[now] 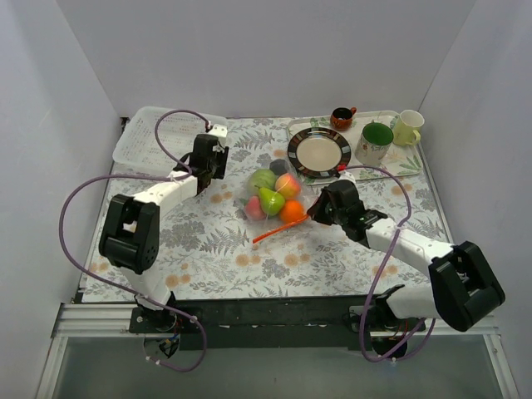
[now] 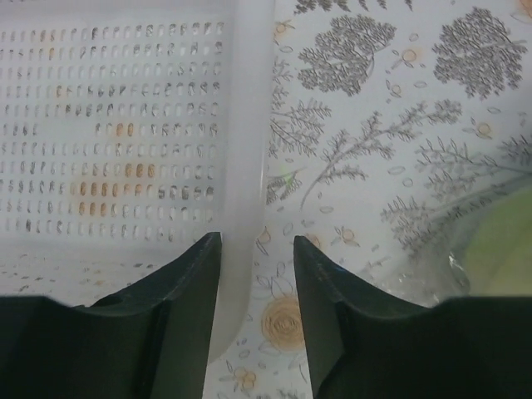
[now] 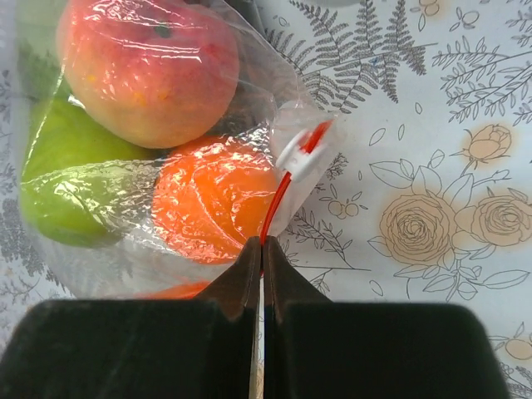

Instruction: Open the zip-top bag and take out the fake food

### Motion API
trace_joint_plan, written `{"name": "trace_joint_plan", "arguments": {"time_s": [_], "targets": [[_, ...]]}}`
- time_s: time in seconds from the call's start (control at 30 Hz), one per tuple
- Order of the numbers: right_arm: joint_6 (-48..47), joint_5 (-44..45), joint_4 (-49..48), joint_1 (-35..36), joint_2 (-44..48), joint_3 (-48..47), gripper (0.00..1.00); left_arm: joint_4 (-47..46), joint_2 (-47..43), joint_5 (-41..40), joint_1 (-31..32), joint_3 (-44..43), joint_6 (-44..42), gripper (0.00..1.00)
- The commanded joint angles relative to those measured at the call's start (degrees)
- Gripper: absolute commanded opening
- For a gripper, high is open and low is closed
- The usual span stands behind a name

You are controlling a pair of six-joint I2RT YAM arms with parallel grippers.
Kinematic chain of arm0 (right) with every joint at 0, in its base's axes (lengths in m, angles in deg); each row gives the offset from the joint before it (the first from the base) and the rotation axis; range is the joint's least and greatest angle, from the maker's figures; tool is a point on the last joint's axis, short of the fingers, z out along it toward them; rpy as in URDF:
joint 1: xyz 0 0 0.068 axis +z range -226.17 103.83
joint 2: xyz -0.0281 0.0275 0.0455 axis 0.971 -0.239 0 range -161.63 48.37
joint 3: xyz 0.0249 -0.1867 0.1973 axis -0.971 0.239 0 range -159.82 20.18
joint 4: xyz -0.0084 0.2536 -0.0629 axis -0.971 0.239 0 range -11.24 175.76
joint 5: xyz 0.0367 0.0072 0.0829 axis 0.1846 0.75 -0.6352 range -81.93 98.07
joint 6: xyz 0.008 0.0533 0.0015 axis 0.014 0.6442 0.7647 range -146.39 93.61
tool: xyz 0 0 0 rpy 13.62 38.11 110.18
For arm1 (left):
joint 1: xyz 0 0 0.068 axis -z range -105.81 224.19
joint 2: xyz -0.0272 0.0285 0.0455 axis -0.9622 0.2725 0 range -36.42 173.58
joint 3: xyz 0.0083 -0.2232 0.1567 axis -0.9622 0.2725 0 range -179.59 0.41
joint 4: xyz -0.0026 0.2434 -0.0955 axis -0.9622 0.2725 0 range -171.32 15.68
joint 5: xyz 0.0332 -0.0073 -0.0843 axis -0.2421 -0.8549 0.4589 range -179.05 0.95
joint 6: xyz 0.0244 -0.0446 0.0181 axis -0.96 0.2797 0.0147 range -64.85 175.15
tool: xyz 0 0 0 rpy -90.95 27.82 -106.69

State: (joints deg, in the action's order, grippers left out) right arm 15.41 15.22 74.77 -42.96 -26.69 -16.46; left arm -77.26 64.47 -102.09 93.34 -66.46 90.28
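**Bag of plastic fruit mid-table, zip strip pinched by the right arm**

The zip-top bag [image 1: 271, 196] lies near the middle of the flowered table [image 1: 208, 258], shut round the fake food [image 3: 150, 75]; through the clear plastic show a pink-red peach, an orange ball [image 3: 212, 199], a lime-green pear and a larger green fruit, packed close together. Its orange-red zip strip [image 3: 281, 195] trails from the bag's near side toward the arms. The right gripper [image 3: 262, 249] has its fingers pressed together on that strip, just beside the orange. The left gripper [image 2: 256, 241] stands apart from the bag with fingers spread and nothing held; the rim of the white mesh basket [image 2: 245, 125] shows between them. Beyond the bag, a tray [image 1: 416, 162] holds a striped plate [image 1: 319, 152], a green mug [image 1: 374, 143], a pale cup [image 1: 407, 127] and a small brown cup [image 1: 342, 118].
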Motion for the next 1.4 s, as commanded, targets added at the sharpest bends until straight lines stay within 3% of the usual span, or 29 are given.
{"name": "trace_joint_plan", "arguments": {"time_s": [0.0,0.17,0.33,0.43,0.5,0.6,0.63,0.7,0.83,1.0,1.37], "targets": [[-3.1,2.8,1.5,-0.6,7.0,-3.5,0.01,6.0,-9.5,5.6,1.8,3.8,0.5,0.38],[-5.8,4.4,5.6,-1.7,13.8,-5.9,0.01,15.3,-16.2,16.1,2.1,8.1,-0.6,0.36],[-8.8,5.9,10.1,-2.4,21.2,-10.2,0.01,24.6,-23.6,21.6,3.3,12.5,-3.1,0.34],[-9.7,5.6,12.0,-2.6,23.6,-12.0,0.01,22.8,-29.5,18.4,4.0,15.5,-2.6,0.34],[-9.5,4.3,12.6,-2.6,24.6,-13.4,0.01,19.9,-31.5,11.8,4.0,13.5,-1.7,0.37],[-9.0,1.7,13.1,-2.6,25.7,-13.6,0.01,19.1,-27.1,3.5,4.0,5.0,2.5,0.40],[-8.7,1.1,13.2,-2.6,25.8,-13.5,0.01,19.1,-25.1,1.5,4.0,-1.4,4.0,0.40],[-8.6,-0.3,13.4,-2.6,26.9,-13.5,0.01,19.2,-17.7,-4.2,4.0,-7.5,6.0,0.45],[-8.7,-1.8,13.7,-2.6,29.4,-14.3,0.01,19.9,-5.0,-6.3,4.7,-18.7,4.8,0.58],[-9.4,-2.1,17.0,-2.6,31.6,-17.6,0.01,21.0,5.3,-3.8,5.8,-23.8,3.4,0.63],[-12.0,-1.1,23.6,-2.6,35.0,-26.5,0.01,14.6,9.1,-7.2,6.1,-20.2,-1.7,0.64]]}}
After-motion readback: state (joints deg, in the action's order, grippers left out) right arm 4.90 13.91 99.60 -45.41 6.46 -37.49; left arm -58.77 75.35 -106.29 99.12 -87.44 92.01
